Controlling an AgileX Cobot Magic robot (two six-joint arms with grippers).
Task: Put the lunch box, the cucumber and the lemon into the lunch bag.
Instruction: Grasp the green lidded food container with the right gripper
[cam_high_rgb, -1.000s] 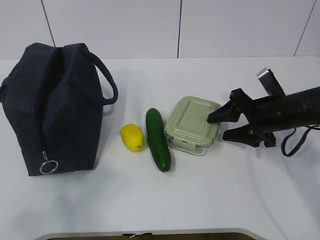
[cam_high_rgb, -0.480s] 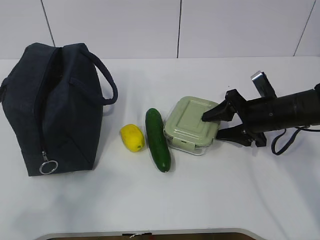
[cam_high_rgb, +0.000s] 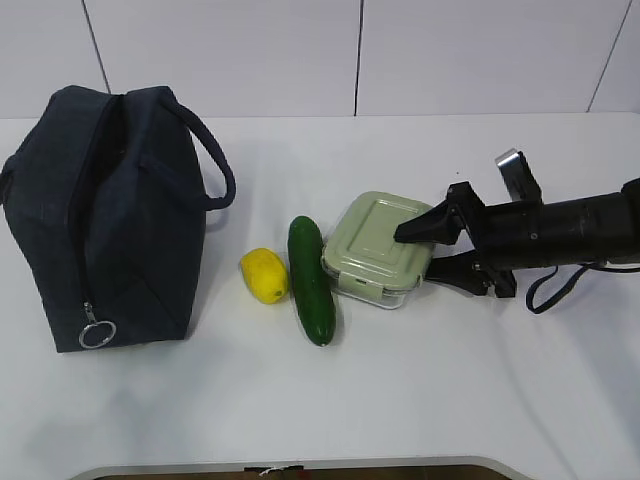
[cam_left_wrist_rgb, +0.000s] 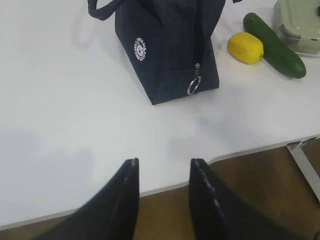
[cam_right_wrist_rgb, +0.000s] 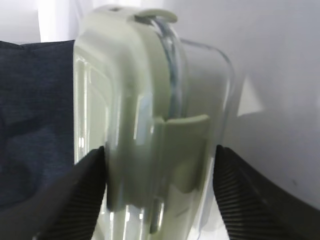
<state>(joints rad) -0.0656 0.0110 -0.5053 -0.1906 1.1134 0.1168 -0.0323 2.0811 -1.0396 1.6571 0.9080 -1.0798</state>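
white tabletop (cam_high_rgb: 420, 400) runs back to a pale panelled wall, with the lunch bag (cam_high_rgb: 100, 220) standing at the left, its zipper seemingly drawn shut down to the ring pull (cam_high_rgb: 98, 334).

over the last second the right gripper (cam_high_rgb: 432, 252) has slid leftward along the table from beside the lunch box (cam_high_rgb: 383, 248) until its jaws straddle the box's right end, one finger over the pale green lid, the other low by the clear wall. the box has been nudged a little left and turned slightly, and the cucumber (cam_high_rgb: 311, 279) touching its left edge has shifted with it. the lemon (cam_high_rgb: 265, 275) sits just left of the cucumber, not moved.

the right jaws are spread wide around the box; in the right wrist view the lunch box (cam_right_wrist_rgb: 150, 130) fills the gap between both pads (cam_right_wrist_rgb: 87, 195), close to them or just touching, so it looks bracketed rather than squeezed yet. the left gripper (cam_left_wrist_rgb: 162, 172) hovers above the table's near edge with its jaws partly apart and nothing between them, pointed toward the lunch bag (cam_left_wrist_rgb: 170, 45).

judging by this, the box is the first item being taken; a close and lift seem next. the bag's opening will likely need attention before anything goes in.
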